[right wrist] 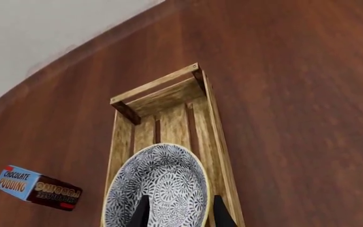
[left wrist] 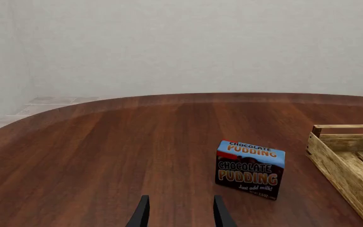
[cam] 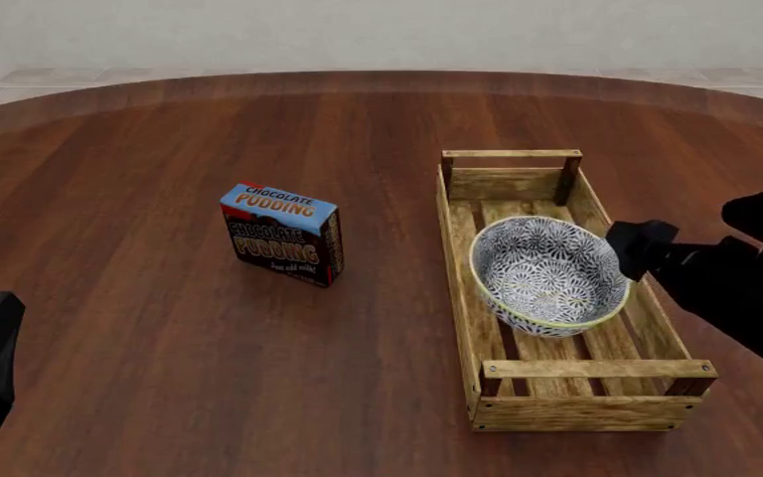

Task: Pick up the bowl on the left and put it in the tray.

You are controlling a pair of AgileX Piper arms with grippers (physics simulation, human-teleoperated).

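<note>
The blue-grey and white floral bowl (cam: 540, 268) sits inside the light-wood slatted tray (cam: 459, 258), near its middle, with its opening tipped a little toward the camera. My right gripper (cam: 627, 243) hovers at the bowl's right rim. In the right wrist view its fingers (right wrist: 142, 213) stand apart over the bowl (right wrist: 159, 184) and the tray (right wrist: 162, 87), open and holding nothing. Whether they touch the rim I cannot tell. My left gripper (left wrist: 180, 201) is open and empty, low at the front left of the table, far from the tray (left wrist: 332, 161).
A chocolate pudding box (cam: 285, 236) stands upright on the dark wooden table (cam: 156, 179), left of the tray. The left gripper's fingers point just left of the box (left wrist: 251, 169). The table's curved far edge meets a pale wall.
</note>
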